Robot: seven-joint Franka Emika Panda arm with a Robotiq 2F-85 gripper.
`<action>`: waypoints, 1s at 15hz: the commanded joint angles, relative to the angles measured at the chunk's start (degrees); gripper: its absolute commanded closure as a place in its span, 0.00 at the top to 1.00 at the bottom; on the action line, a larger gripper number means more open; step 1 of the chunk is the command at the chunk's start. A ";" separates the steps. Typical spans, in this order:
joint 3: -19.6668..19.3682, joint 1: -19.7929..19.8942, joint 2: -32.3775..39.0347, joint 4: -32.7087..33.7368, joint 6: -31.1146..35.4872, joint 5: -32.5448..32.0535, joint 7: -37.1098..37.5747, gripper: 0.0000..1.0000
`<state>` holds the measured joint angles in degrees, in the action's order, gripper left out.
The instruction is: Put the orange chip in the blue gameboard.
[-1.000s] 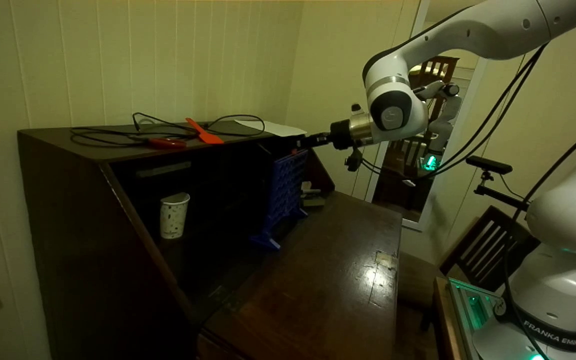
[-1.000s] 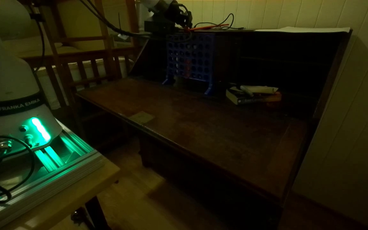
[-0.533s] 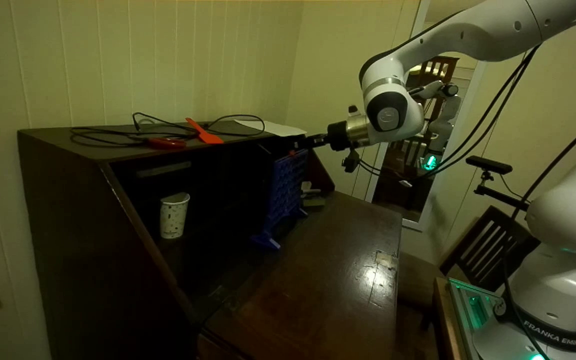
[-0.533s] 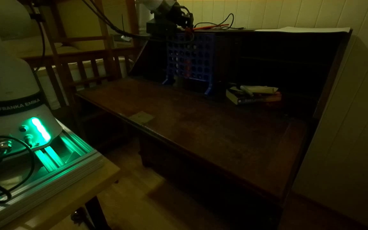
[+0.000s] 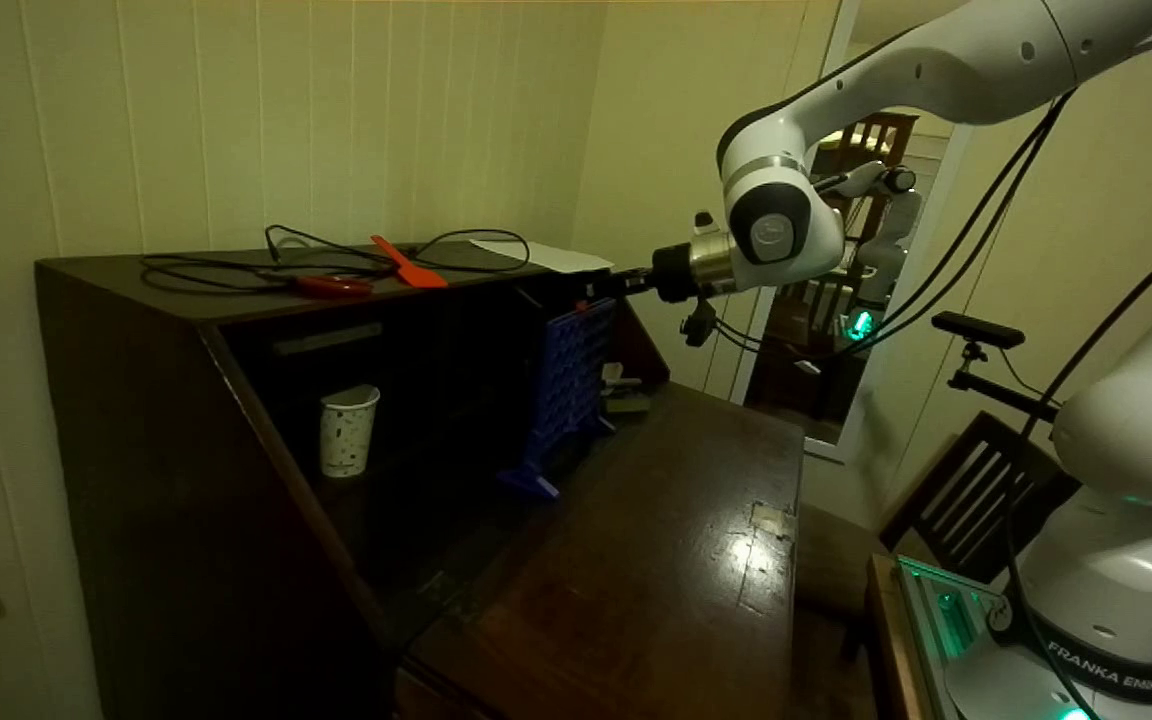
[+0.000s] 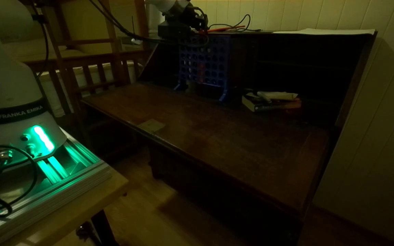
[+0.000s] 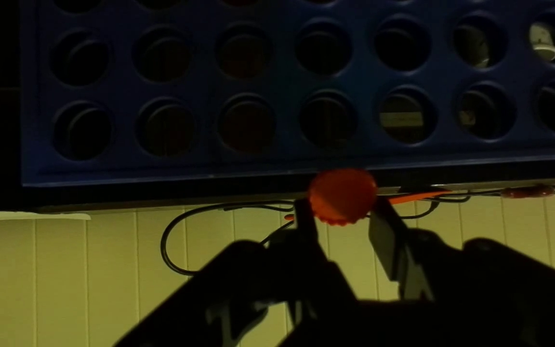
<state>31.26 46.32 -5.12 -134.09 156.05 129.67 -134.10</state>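
My gripper (image 7: 341, 210) is shut on the orange chip (image 7: 342, 193), gripping it by its sides at the fingertips. In an exterior view, my gripper (image 5: 604, 288) holds the chip (image 5: 582, 307) right at the top edge of the blue gameboard (image 5: 570, 370). The gameboard (image 6: 227, 65) stands upright on its feet, with reddish discs in one column. The wrist view looks upside down; the gameboard (image 7: 284, 86) fills its upper part, with the chip by its top edge. I cannot tell whether the chip touches the board or which slot it is over.
The dark cabinet (image 5: 186, 480) surrounds the board. On its top lie an orange-red tool (image 5: 406, 265), black cables (image 5: 236, 265) and white paper (image 5: 548, 257). A white cup (image 5: 347, 440) stands inside. A book (image 6: 270, 106) with papers lies beside the board.
My gripper has moved a little along the board's top and slightly lower, with the chip still held. The movement is smaller in the last half second. The gameboard stays standing.
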 commanded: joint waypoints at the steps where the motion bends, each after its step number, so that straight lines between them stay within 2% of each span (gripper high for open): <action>1: -0.04 0.35 0.65 0.49 -0.93 2.04 -3.11 0.09; 15: 0.37 0.26 1.33 1.06 2.16 3.69 -6.98 0.09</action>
<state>31.24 46.36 -4.89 -134.06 156.33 130.74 -138.01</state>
